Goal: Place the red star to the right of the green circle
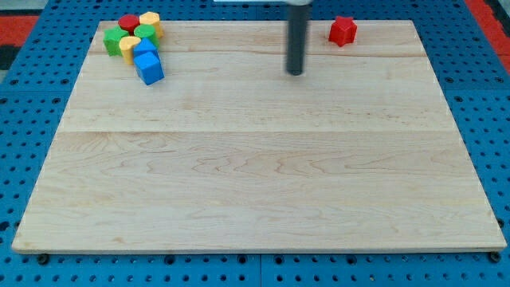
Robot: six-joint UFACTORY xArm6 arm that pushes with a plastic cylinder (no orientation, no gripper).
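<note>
The red star [343, 30] lies near the view's top edge of the wooden board [255, 175], right of centre. The green circle [145, 33] sits in a tight cluster at the top left, beside a red block [128, 21]. My tip [296, 72] ends on the board below and to the left of the red star, apart from it, and far to the right of the cluster. The rod rises out of the view's top.
The top-left cluster also holds a yellow block [150, 19], a green block [114, 39], another yellow block [128, 47] and two blue blocks [145, 49] [149, 68]. A blue pegboard [24, 119] surrounds the board.
</note>
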